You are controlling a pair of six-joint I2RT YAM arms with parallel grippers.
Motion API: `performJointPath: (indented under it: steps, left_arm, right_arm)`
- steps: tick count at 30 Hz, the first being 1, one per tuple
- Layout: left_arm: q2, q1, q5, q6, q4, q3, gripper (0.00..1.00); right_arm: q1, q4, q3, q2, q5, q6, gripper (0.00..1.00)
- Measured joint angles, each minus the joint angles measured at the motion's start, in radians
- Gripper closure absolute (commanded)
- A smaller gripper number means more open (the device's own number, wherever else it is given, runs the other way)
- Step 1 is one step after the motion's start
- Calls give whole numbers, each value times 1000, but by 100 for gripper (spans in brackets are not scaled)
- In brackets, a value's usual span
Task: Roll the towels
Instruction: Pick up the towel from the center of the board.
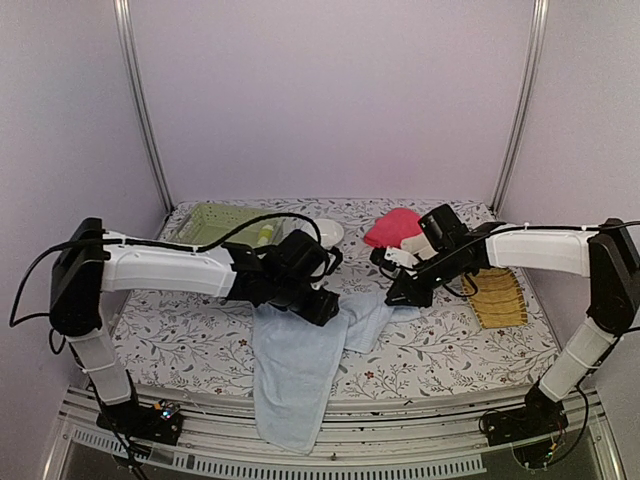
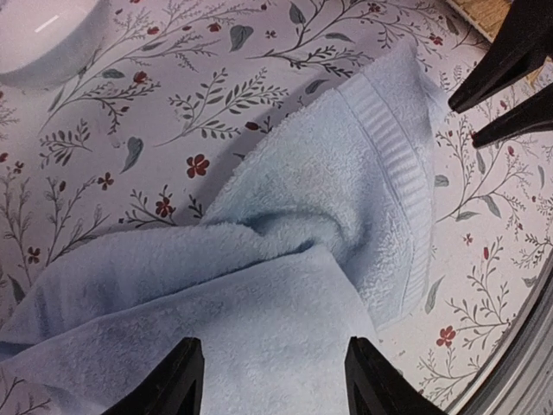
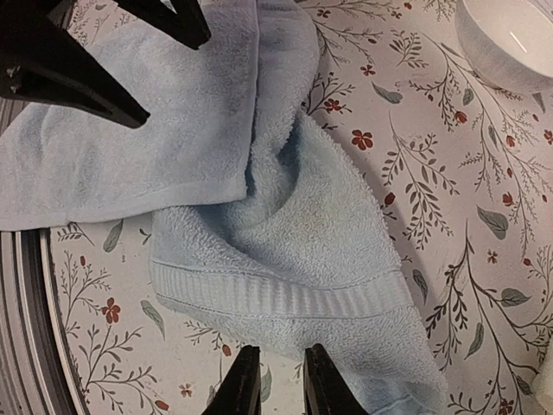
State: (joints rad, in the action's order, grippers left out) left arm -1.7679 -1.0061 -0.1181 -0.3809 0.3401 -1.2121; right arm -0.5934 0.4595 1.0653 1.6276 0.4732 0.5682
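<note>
A very large pale blue towel (image 1: 295,370) lies crumpled at the table's front middle, one end hanging over the near edge. My left gripper (image 1: 325,305) hovers over its upper part, jaws wide open (image 2: 275,380), with the cloth (image 2: 285,259) below them and nothing gripped. My right gripper (image 1: 396,297) is at the towel's right corner. Its fingers (image 3: 281,385) stand a narrow gap apart, just short of the ribbed hem (image 3: 285,294), with tablecloth showing between them. A bright pink towel (image 1: 392,225) lies bunched at the back behind the right arm.
A pale green basket (image 1: 212,222) stands at the back left, with a white bowl (image 1: 328,232) beside it. A yellow woven tray (image 1: 497,297) lies at the right, under the right arm. The flowered tablecloth (image 1: 440,345) covers the table.
</note>
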Motion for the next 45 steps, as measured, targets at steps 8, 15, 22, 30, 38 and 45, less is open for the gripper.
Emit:
performJointPath:
  steps: [8,15,22,30,38,45]
  left_arm:
    - [-212,-35,-39,-69,57,-197,42]
    - [-375,-67,-86,-81,164,-380,42]
    - [-450,-110,-188,-84,307,-448,45]
    - [-399,-117,-323,-108,389,-394,71]
    - [-277,-103,-382,-128,410,-317,88]
    - [-167,-82,-367,-131,384,-219,100]
  right_arm:
    - [13,-5,-25,5,-16,-3,78]
    - [18,-12,-25,5,-20,-2,77]
    - [18,-12,-25,6,-23,-2,76]
    - [18,-13,-25,16,-27,-2,76]
    - [18,-13,-25,23,-30,-2,76]
    - [18,-12,-25,30,-30,-2,76]
